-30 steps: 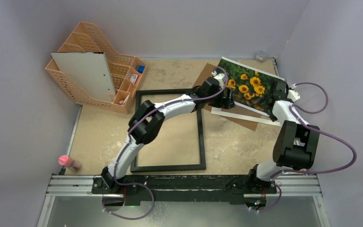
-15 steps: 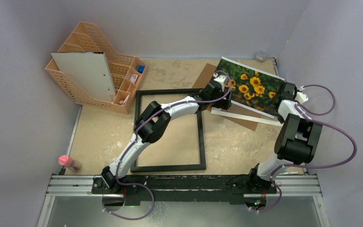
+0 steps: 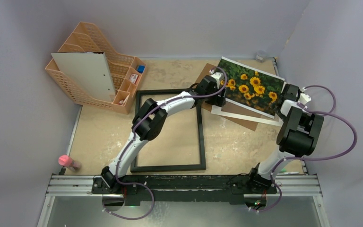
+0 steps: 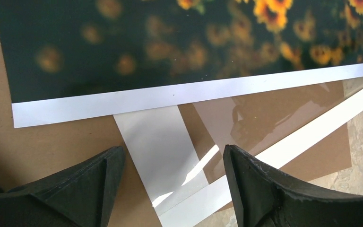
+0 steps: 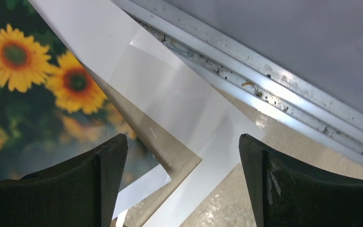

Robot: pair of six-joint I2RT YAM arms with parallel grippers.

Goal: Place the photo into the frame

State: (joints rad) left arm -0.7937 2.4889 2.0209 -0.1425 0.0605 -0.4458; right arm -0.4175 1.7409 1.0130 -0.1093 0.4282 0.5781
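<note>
The sunflower photo (image 3: 253,86) lies tilted at the back right on a stack made of a white mat (image 3: 246,115) and a brown backing board (image 3: 242,121). The black frame (image 3: 170,167) lies flat mid-table, with bare table showing inside it. My left gripper (image 3: 222,94) hovers open at the photo's left edge. In the left wrist view it (image 4: 172,161) is over the mat (image 4: 156,137), just short of the photo's white border (image 4: 170,97). At the photo's right corner my right gripper (image 3: 281,98) is open, with nothing between its jaws. In its wrist view it (image 5: 182,146) is beside the photo (image 5: 28,90).
An orange basket organiser (image 3: 123,78) holding a white board (image 3: 87,75) stands at the back left. A pink bottle (image 3: 67,162) sits at the near left edge. A clear sheet (image 4: 274,113) lies over the backing. The table's metal rail (image 5: 264,92) and the wall run close by the right gripper.
My right gripper drew back rightward off the photo's right edge, and its jaws widened a little. My left gripper shifted slightly left along the photo's left edge.
</note>
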